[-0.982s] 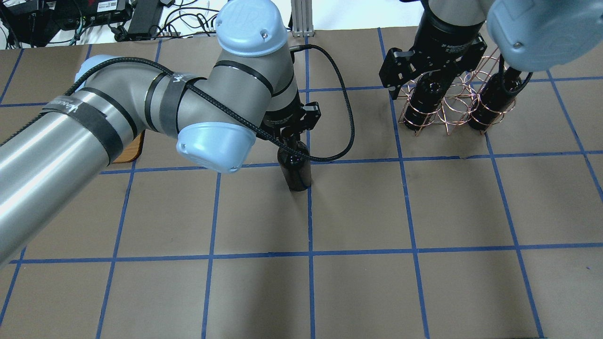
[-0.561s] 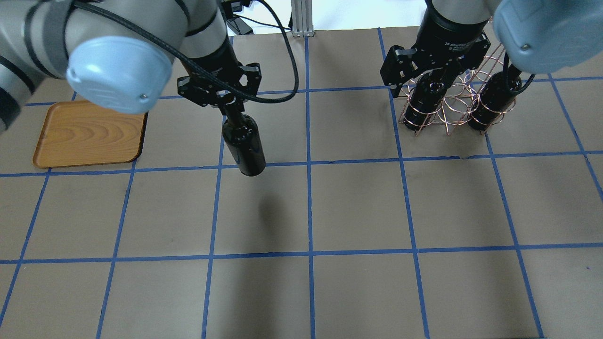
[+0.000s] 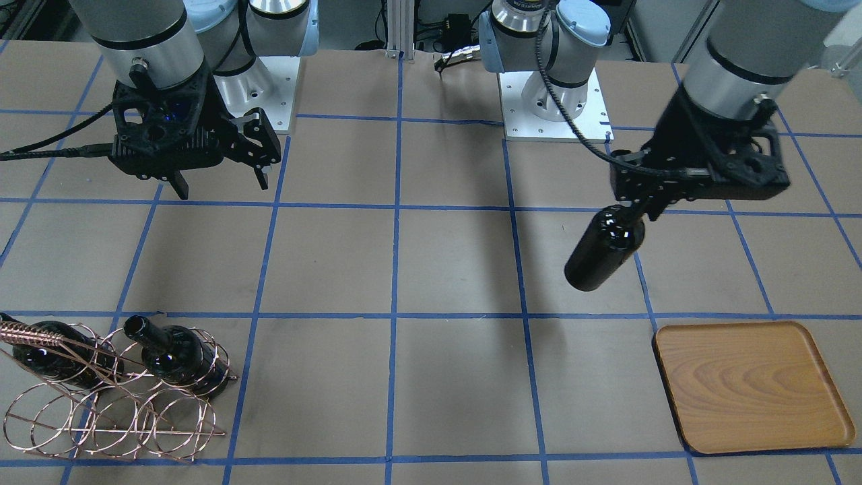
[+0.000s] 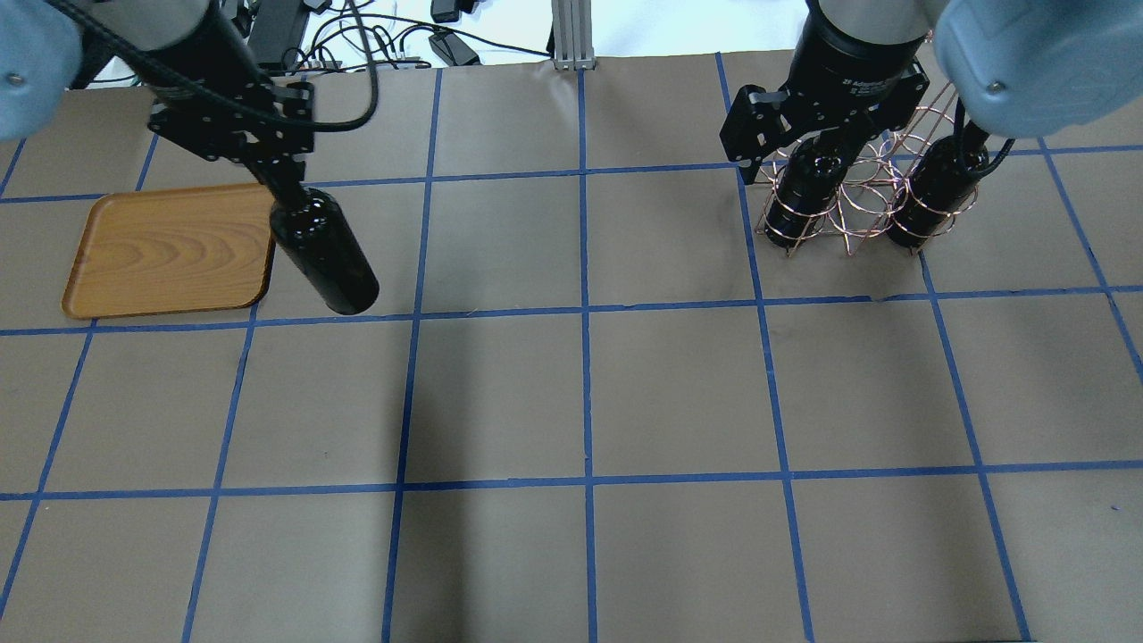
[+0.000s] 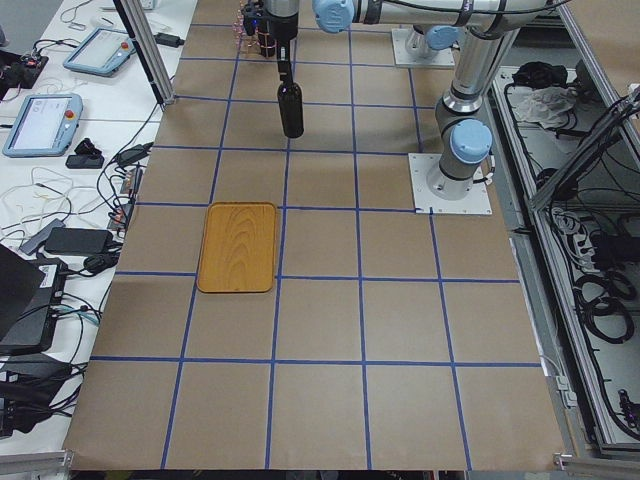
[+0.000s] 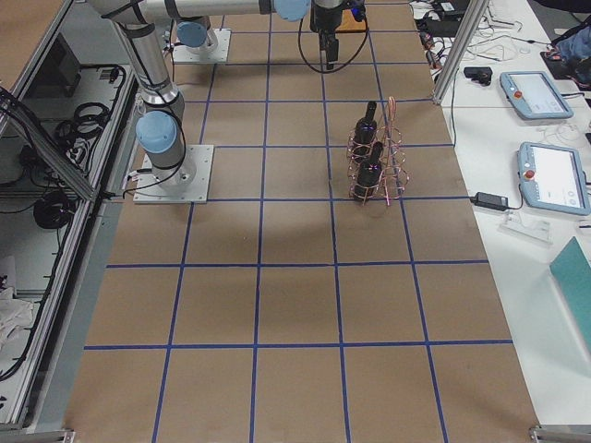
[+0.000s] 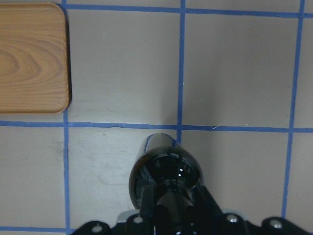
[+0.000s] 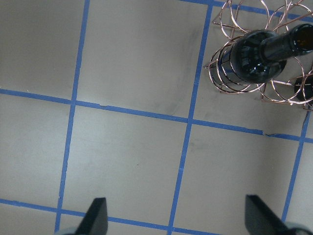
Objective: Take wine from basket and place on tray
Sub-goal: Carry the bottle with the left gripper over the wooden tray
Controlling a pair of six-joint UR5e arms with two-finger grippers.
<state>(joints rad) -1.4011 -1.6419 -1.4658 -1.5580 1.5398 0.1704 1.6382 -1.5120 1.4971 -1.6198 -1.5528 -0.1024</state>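
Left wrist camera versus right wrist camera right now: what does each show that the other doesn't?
Only the left wrist view shows a corner of the tray and the wine bottle hanging by its neck in the shut left gripper, not over the tray. Only the right wrist view shows the basket holding a second bottle, plus the right gripper, open and empty. Both show the brown table with blue tape lines.

Your wine [image 3: 604,250] is glossy dark glass, your tray [image 3: 751,387] grained wood. The basket [image 3: 111,404] is thin coppery wire (matt paper covers the table [image 3: 458,377]).
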